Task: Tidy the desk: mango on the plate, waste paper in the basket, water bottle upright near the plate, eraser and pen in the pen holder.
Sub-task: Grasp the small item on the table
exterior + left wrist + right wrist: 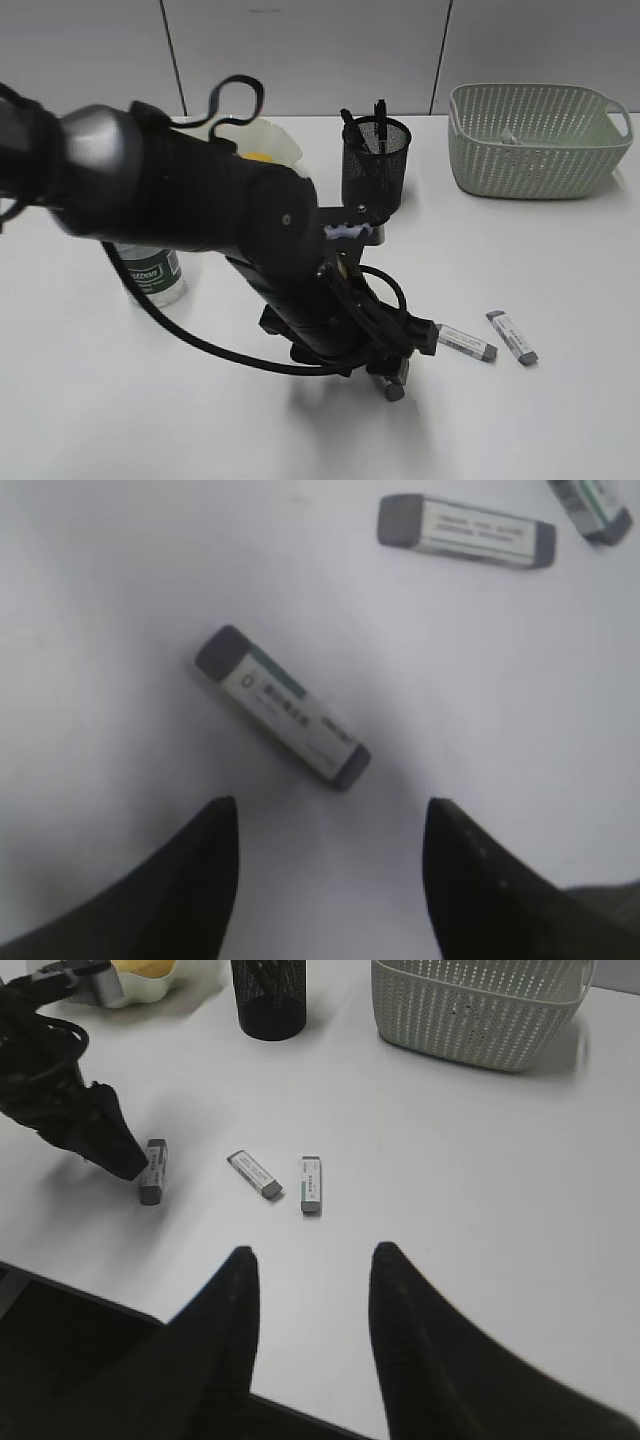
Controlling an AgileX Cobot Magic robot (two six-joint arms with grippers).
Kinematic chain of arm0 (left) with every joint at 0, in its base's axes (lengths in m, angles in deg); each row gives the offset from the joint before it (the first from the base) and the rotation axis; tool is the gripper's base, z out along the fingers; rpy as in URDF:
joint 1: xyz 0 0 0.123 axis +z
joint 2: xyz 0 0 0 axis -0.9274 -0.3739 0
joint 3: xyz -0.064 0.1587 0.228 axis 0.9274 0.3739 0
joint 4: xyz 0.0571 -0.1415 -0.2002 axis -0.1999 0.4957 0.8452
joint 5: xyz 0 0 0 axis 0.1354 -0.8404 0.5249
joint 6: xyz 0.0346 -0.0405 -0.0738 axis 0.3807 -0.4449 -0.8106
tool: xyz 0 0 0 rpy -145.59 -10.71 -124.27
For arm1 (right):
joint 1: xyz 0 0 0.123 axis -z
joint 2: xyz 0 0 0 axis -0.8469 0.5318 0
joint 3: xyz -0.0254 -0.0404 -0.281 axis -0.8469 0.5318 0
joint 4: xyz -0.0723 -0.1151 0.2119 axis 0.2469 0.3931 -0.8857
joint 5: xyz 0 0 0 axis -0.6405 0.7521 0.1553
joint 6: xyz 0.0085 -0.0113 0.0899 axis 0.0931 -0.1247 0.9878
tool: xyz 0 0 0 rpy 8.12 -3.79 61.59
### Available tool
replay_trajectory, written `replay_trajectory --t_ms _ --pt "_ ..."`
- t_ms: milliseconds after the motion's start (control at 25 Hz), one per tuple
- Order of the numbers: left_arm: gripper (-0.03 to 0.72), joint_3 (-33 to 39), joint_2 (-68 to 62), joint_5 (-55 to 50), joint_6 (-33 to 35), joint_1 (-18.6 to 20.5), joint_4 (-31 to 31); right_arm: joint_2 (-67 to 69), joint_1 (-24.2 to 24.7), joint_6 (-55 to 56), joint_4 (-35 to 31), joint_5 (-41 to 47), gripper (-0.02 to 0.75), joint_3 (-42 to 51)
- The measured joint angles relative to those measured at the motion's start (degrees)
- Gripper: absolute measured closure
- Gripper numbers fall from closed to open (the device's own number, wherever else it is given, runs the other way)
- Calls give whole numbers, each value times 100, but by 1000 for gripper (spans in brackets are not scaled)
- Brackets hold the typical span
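Observation:
Three grey-ended erasers with white sleeves lie on the desk (560, 400). My left gripper (330, 810) is open and hovers just above one eraser (282, 705), with the other two (465, 530) (590, 495) farther off. In the right wrist view, my left gripper (125, 1158) is beside that eraser (153, 1171). My right gripper (310, 1260) is open and empty near the desk's front edge. The pen holder (375, 160) holds pens. The mango (260, 156) lies on the plate (285, 140). The water bottle (155, 275) stands upright. The waste paper (508, 135) is in the basket (540, 150).
My left arm (200, 200) fills the middle left of the exterior view and hides part of the plate and bottle. Two erasers (467, 342) (512, 337) lie right of it. The basket stands at the back right, the pen holder at the back middle.

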Motion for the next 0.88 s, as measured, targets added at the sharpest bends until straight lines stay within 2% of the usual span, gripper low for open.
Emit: replay_trajectory --t_ms 200,320,440,640,760,840,880 --pt "251 -778 -614 -110 -1523 0 -708 0 0 0 0 0 433 0" --pt "251 -1355 -960 -590 -2496 -19 -1368 0 0 0 0 0 433 0" --pt "251 -1948 -1326 -1297 -3051 -127 -1956 0 0 0 0 0 433 0" --pt "273 -2766 -1756 -2026 -3430 -334 -2449 0 0 -6 0 -7 433 0" --pt "405 -2938 -1838 -2308 -3500 -350 -2606 0 0 -6 0 -7 433 0" --pt "561 -2950 -1838 -2409 -3513 -350 -2756 0 0 -6 0 -7 433 0" --pt "614 -2950 -1832 -2402 -3521 -351 -2901 0 0 -6 0 -7 433 0"
